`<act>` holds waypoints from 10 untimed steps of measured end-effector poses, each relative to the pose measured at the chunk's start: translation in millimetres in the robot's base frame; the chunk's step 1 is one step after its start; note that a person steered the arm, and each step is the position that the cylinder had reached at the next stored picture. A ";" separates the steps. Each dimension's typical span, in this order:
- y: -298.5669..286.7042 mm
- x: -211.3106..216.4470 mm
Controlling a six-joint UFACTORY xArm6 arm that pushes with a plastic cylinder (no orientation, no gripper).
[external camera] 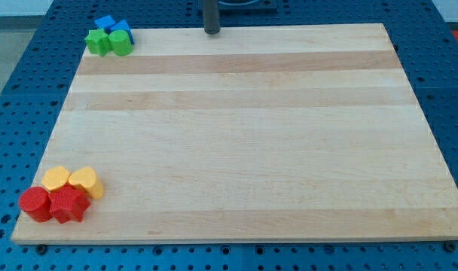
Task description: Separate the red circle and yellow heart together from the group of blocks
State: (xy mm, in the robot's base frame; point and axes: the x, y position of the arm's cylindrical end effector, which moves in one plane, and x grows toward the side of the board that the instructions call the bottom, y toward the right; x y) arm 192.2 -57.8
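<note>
A red circle (35,203) sits at the board's bottom left corner. It touches a second red block (69,205) of jagged, star-like shape on its right. Two yellow blocks sit just above them and touch them: one (56,178) on the left and one (87,182) on the right that looks like the heart. All of these blocks form one tight cluster. My tip (212,32) is at the top edge of the board, near the middle, far from this cluster.
A second cluster sits at the board's top left corner: two blue blocks (113,27) and two green blocks (108,43), touching. The wooden board (244,135) lies on a blue perforated table (18,90).
</note>
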 end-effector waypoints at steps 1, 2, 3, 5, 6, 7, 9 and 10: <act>-13.9 8.6; 17.6 108.5; 61.6 228.2; -50.0 402.4; -78.9 426.6; -95.1 426.3; -231.9 424.3; -245.7 421.1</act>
State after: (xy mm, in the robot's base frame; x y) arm 613.3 -303.5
